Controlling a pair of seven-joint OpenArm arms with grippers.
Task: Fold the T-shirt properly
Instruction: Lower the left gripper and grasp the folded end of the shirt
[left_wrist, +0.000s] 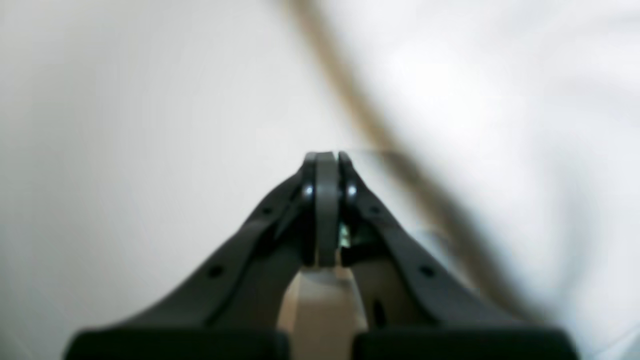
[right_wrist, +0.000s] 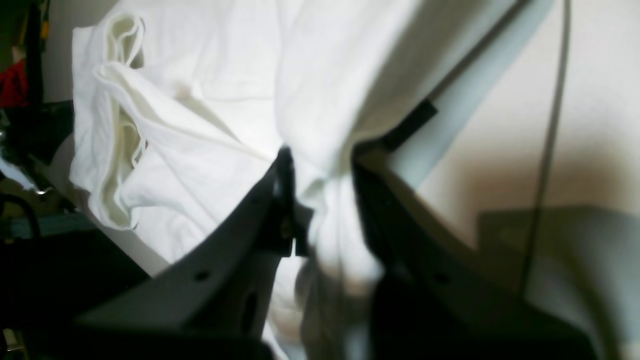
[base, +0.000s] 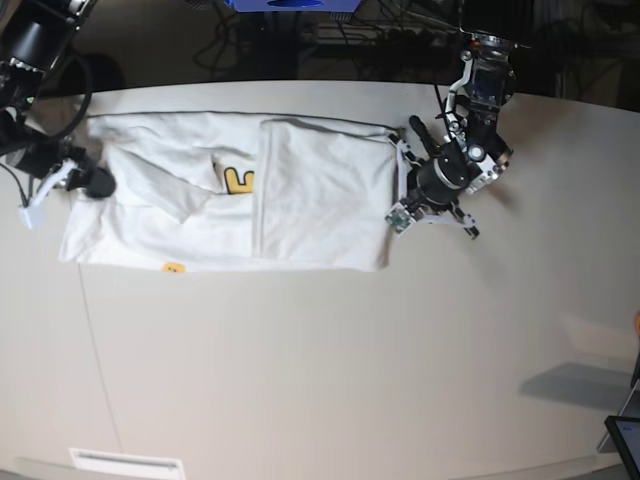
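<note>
The T-shirt (base: 240, 195) lies flat on the table (base: 320, 350), partly folded, so only a bit of yellow print shows. My right gripper (right_wrist: 320, 200) is at the shirt's end on the left of the base view, and its jaws pinch a bunch of white cloth, I think so I can lift that end over. My left gripper (left_wrist: 327, 165) is moving just beside the other end, jaws together and holding nothing. Its picture is blurry, so the cloth edge there is hard to see.
</note>
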